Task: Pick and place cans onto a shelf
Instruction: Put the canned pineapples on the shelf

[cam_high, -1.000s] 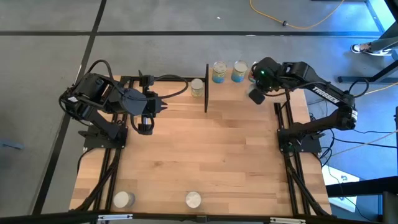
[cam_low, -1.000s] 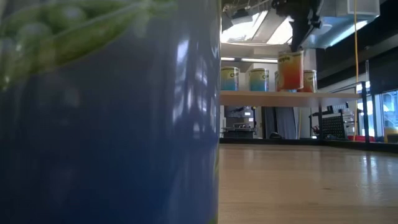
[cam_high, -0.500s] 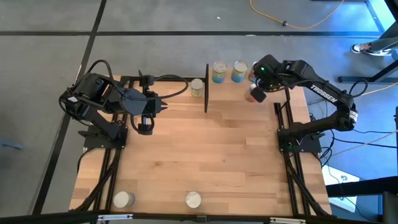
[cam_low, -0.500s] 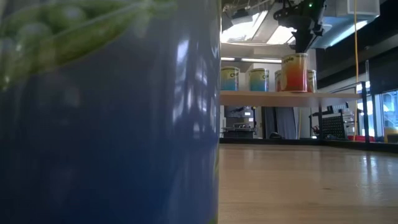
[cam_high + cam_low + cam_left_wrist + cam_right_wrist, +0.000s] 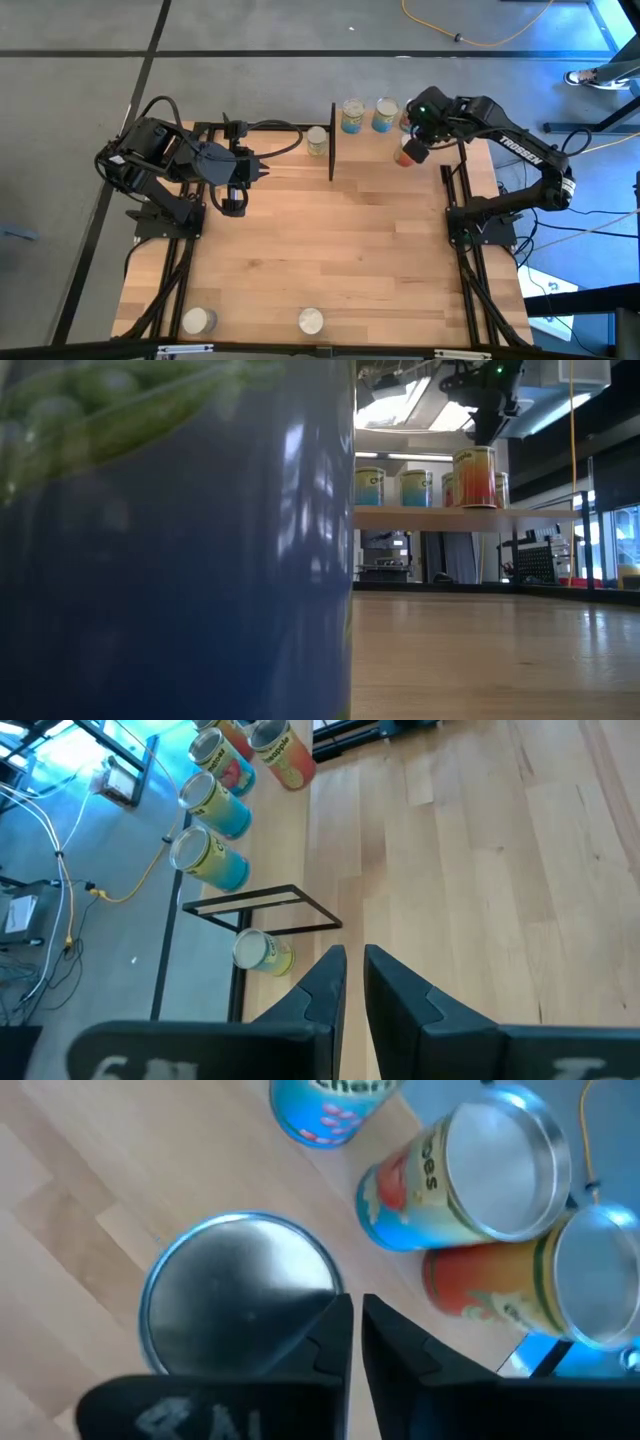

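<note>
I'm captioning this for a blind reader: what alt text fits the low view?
A blue-and-green can, very close, fills the picture's left half. Beyond it, a raised wooden shelf holds several cans, and the right gripper hangs just above the orange one.

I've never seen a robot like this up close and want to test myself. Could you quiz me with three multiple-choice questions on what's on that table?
1. Where is the right gripper?
A. Just above the orange can on the shelf
B. Beside the left arm
C. Resting on the floor

2. How many cans stand along the table edge opposite the shelf?
A. None
B. Two
C. Five

3. How is the orange can sitting?
A. On its side
B. Hanging in mid-air
C. Upright on the shelf

Answers:
1. A, as the low view shows it right over that can.
2. B, with two silvery tops seen from above.
3. C, since its base meets the board.
</note>
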Controlling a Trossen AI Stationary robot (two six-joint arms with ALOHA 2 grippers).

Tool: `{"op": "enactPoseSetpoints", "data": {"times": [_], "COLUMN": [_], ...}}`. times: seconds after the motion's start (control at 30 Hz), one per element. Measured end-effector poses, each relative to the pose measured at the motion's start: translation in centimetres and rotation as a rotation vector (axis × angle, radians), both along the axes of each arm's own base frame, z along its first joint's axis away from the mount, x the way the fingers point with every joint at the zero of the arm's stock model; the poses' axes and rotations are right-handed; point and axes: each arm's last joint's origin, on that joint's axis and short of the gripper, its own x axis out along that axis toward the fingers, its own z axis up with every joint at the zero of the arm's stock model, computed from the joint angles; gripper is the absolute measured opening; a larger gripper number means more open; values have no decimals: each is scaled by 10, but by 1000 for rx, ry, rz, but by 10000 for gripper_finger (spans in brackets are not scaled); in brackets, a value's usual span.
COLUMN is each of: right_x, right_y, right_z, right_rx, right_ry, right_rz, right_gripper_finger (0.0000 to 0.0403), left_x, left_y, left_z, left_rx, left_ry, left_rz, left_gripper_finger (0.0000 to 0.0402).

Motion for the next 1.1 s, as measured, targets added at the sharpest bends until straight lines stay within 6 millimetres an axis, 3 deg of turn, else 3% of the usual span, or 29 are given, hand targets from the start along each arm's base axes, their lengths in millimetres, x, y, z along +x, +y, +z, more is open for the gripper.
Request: {"op": "enactPoseSetpoints", "data": {"times": [0.3,0.5,0.8,0.97,1.1], "right_x": [2,14,34,45,49], "right_y": [6,28,62,69,64], "right_z": [29,38,16,-5,-20], "right_rx": [-55,63,142,133,31], "right_ry": [-101,-200,-165,-155,-112], "right_rz": [41,242,411,445,385], "right_gripper_finger": [7,3,2,2,1], "left_x": [0,0,0,0,0], "left_y": [0,0,0,0,0], "left_z": [0,0,0,0,0], "left_rx": [1,2,2,2,2], "left_ry": [0,1,1,1,1], "left_rz": [-1,-1,-1,-1,-1], "left_gripper_finger": [34,34,34,34,34]}}
